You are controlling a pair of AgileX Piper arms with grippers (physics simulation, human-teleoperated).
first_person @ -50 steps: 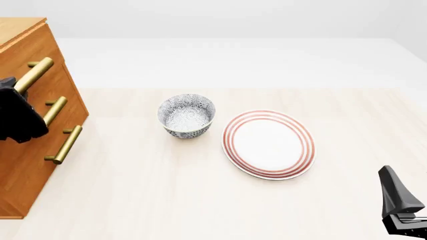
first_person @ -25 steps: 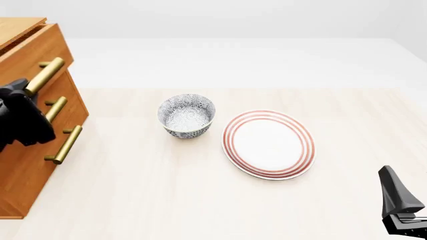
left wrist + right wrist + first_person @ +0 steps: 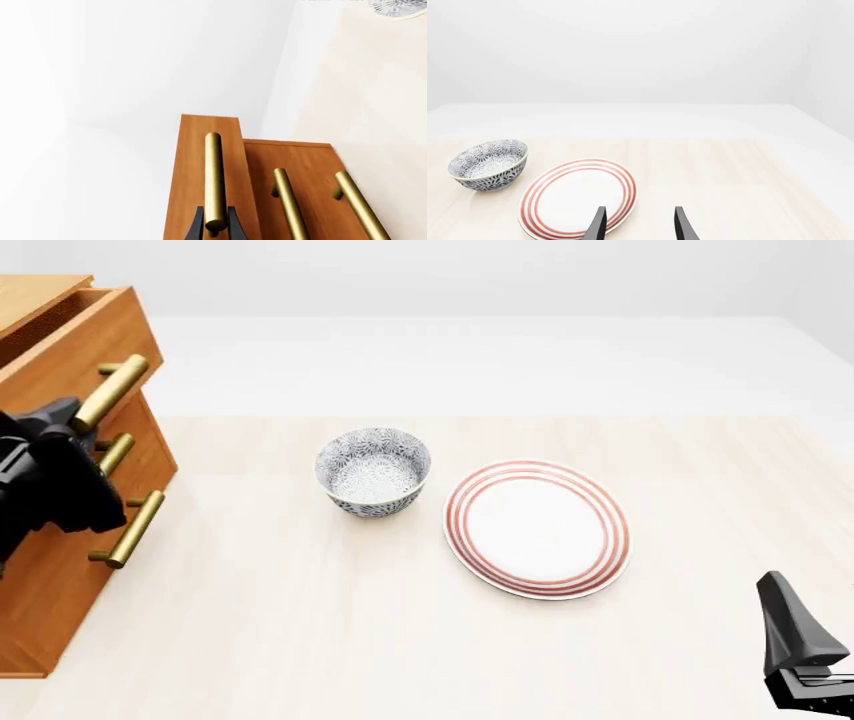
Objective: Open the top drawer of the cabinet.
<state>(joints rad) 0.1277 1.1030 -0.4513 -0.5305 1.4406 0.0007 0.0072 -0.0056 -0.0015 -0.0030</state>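
The orange-brown cabinet (image 3: 51, 570) stands at the table's left edge. Its top drawer (image 3: 83, 345) juts out past the two lower drawer fronts. My left gripper (image 3: 70, 422) is shut on the near end of the top drawer's brass handle (image 3: 115, 388). In the left wrist view, the black fingers (image 3: 197, 227) flank that handle (image 3: 213, 175) on the protruding drawer front (image 3: 192, 165), with the cabinet (image 3: 310, 162) behind. My right gripper (image 3: 639, 225) is open and holds nothing, low at the front right (image 3: 801, 650).
A blue-patterned bowl (image 3: 374, 471) sits mid-table, and a white plate with red rings (image 3: 537, 528) lies right of it. Both also show in the right wrist view: bowl (image 3: 488, 164), plate (image 3: 575, 197). The two lower brass handles (image 3: 131, 528) stick out from the cabinet.
The top drawer has slid farther out of the cabinet toward the right. My left gripper moved with it, holding the handle. The right arm stayed still.
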